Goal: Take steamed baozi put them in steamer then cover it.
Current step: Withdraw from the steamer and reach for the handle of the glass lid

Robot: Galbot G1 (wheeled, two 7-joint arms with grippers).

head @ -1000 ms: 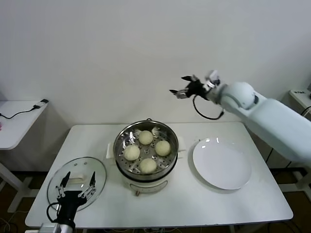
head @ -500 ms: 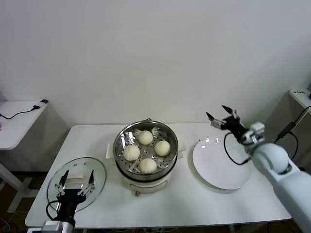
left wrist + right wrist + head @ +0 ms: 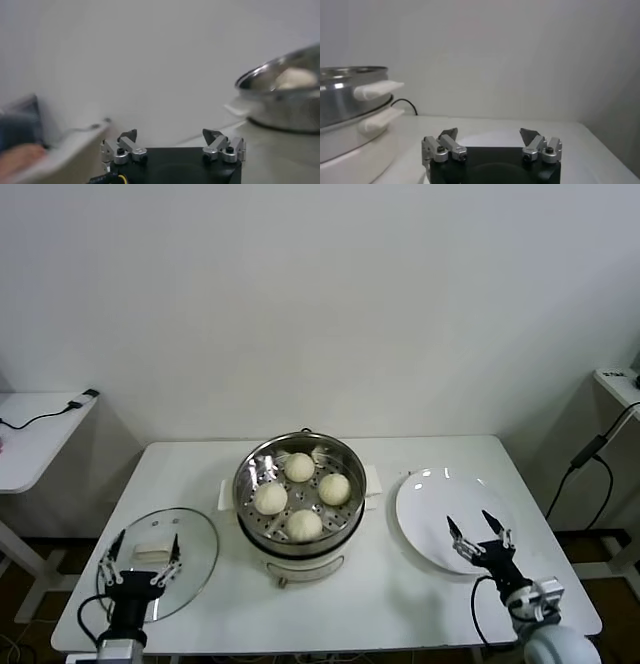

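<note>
Both of my tools are wide open and hold nothing. My left tool (image 3: 139, 556) is at the near left corner of the bench (image 3: 400, 594), right over the near edge of the cover (image 3: 158, 559). I think it is moving there because the cover is the next thing to pick up. The cover lies flat on the bench, left of the steamer (image 3: 300, 494), with its white handle (image 3: 152, 551) facing up, so the handle is easy to reach from above. My right tool (image 3: 479, 531) is lower, at the near right side of the bench, over the near edge of the white plate (image 3: 440, 509). The plate has nothing on it, so I judge that arm has no more to carry. All four steamed baozi (image 3: 301, 496) sit in the steamer, spread out on the bottom with the holes, close together but not piled up. That way the cover can go on flat. The steamer stands on its white cooker base (image 3: 300, 562) in the middle of the bench, with the top not yet shut. A black cable (image 3: 590, 464) hangs off to the right. I can see no brand, label or writing on anything.
</note>
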